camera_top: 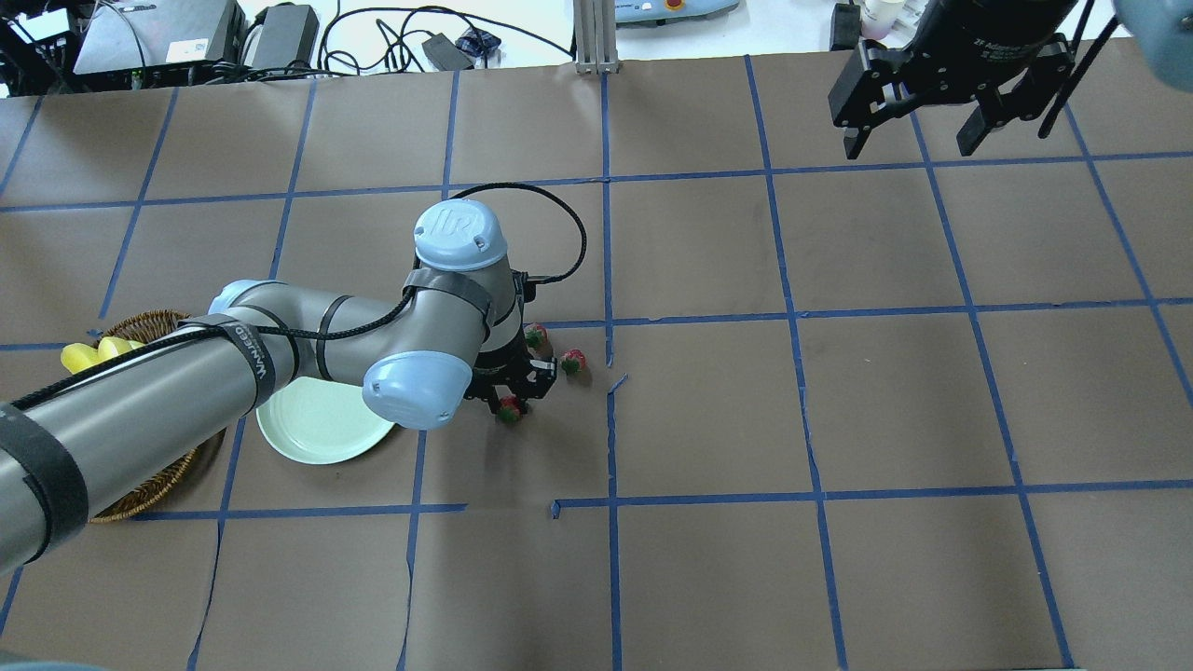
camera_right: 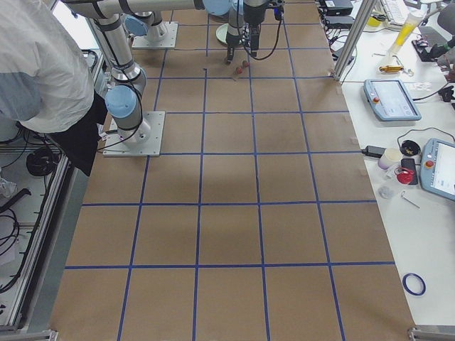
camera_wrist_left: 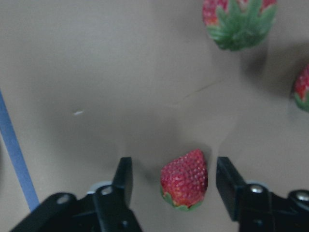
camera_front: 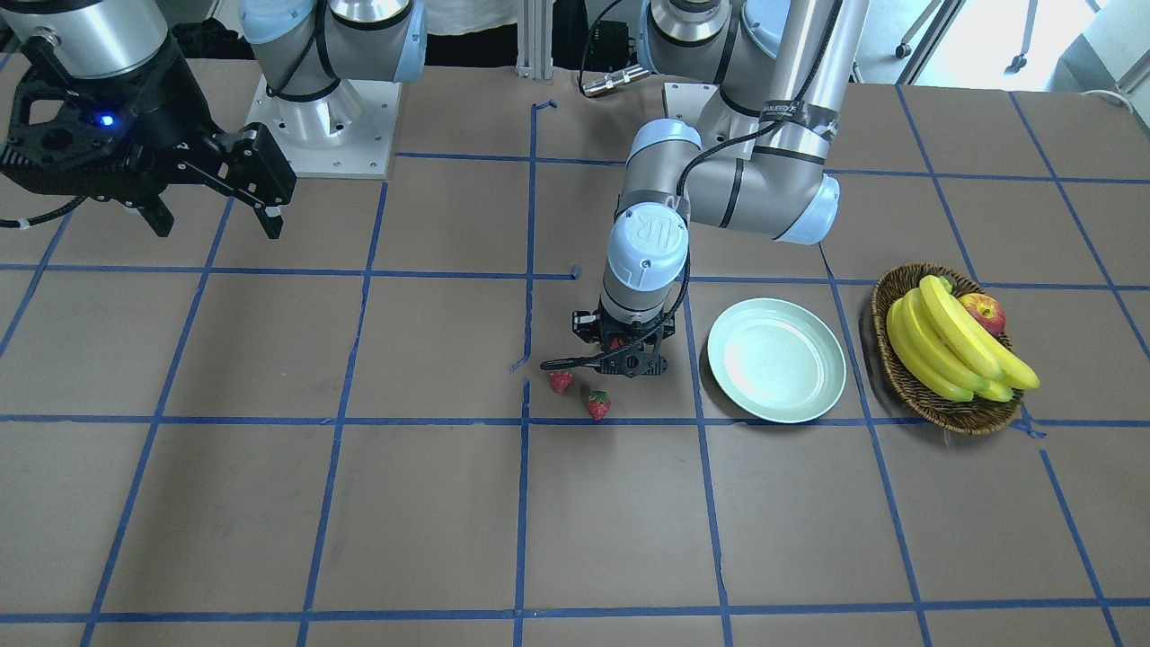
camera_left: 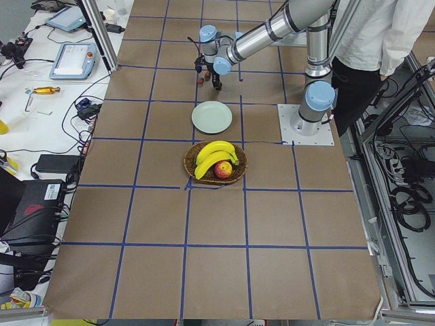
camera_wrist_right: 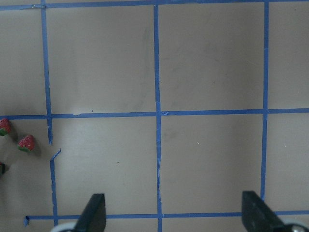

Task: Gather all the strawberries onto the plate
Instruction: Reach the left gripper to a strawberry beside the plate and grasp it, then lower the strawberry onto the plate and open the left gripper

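Three small red strawberries lie on the brown table. My left gripper (camera_wrist_left: 175,181) is open and low, with one strawberry (camera_wrist_left: 185,180) between its fingers (camera_wrist_left: 123,179) and a gap on each side. In the overhead view this strawberry (camera_top: 509,408) shows under the left gripper (camera_top: 513,399). The other two strawberries (camera_top: 536,337) (camera_top: 573,361) lie just nearer the camera in the front view (camera_front: 561,381) (camera_front: 598,404). The mint-green plate (camera_front: 777,359) is empty, beside the left arm (camera_top: 317,433). My right gripper (camera_top: 913,144) is open and empty, high at the far side (camera_front: 218,225).
A brown wicker basket (camera_front: 907,382) with bananas (camera_front: 952,346) and a red-yellow apple (camera_front: 986,313) stands just beyond the plate. Blue tape lines cross the table. A person stands near the robot base in the side views.
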